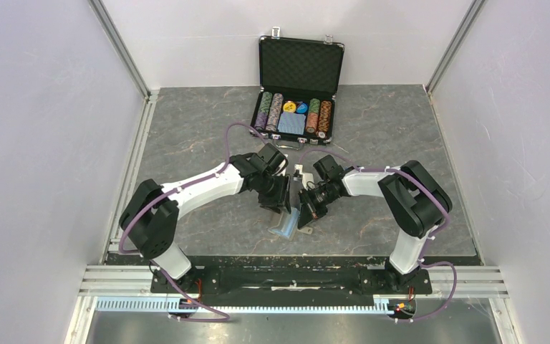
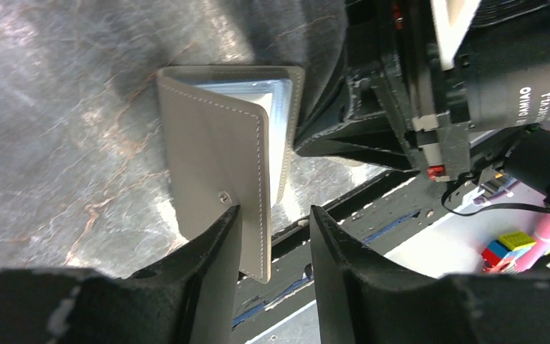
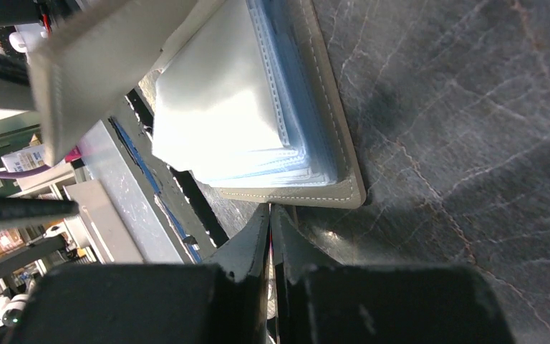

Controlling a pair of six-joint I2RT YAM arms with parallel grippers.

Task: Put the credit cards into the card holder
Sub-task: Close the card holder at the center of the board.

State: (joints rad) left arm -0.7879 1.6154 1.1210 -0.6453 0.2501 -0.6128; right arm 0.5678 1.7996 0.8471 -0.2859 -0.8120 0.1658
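The khaki card holder (image 2: 215, 143) is lying half open on the near part of the grey worktop (image 2: 57, 107), between the two end effectors, one cover flat and the other, bearing the snap stud (image 2: 222, 195), standing up off it. The left end effector (image 2: 273, 209) is holding its fingers apart around the raised cover's free edge, with a clear gap on one side, so it is not clamping anything. The right end effector (image 3: 271, 215) is pressing its fingers together, tips just beside the flat cover's stitched edge; whether anything thin is pinched between them cannot be told. No orange or black card is showing in any view. The holder is looking light and floppy, likely to fold over or slide on the smooth surface if let go, and its clear plastic sleeves (image 3: 229, 107) are looking slick and flimsy. The stiffer stitched rim of a cover, away from the sleeves, is appearing the safest place to grip. The poker chip case (image 1: 301, 93) is sitting open at the far side, well apart
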